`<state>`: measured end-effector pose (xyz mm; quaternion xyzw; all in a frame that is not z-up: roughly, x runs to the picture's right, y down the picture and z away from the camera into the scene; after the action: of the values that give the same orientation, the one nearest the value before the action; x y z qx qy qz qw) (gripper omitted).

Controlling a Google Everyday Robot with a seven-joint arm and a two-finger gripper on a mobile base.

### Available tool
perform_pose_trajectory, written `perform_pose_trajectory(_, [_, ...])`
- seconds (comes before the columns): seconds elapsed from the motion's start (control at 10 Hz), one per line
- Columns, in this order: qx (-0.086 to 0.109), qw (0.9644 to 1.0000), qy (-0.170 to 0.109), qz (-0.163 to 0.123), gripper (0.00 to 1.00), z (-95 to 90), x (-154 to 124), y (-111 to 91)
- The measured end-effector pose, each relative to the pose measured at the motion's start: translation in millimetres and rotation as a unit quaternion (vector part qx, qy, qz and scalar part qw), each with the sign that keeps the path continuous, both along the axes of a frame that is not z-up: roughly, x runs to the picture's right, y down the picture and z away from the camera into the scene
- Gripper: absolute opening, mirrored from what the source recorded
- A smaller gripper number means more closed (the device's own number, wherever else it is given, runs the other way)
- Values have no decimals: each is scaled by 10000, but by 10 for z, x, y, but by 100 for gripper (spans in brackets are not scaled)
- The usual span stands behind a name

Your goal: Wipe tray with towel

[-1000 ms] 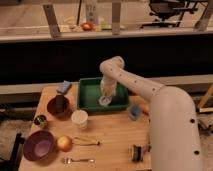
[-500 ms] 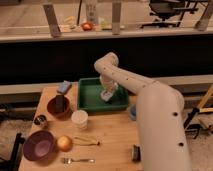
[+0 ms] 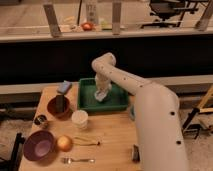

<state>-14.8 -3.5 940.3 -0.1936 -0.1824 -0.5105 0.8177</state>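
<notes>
We see the end effector [image 3: 103,89] on the towel [image 3: 100,96] inside the tray [image 3: 87,101]; clamped or not, we cannot tell.

Wood table [image 3: 111,136], dark wall [image 3: 165,57], office chair [image 3: 167,9] in bkgd

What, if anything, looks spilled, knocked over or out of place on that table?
Nothing stands out. The hand is down inside the green tray, at the pale towel. The white cup and purple bowl sit upright on the table, the fork lies flat near the front edge, and no spill shows.
</notes>
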Motion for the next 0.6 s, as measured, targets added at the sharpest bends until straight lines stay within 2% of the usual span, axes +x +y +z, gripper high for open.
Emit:
perform_pose_trajectory(0.1, [-169,9996,-211,-57,0,-84,-12,160])
perform_pose_trajectory(0.3, [-356,9987,-335,-145,0,-139,11,305])
perform_pose_trajectory(0.4, [-435,9986,-263,-163,0,-145,164,342])
perform_pose_trajectory(0.6, [-458,9989,-104,-69,0,-127,455,326])
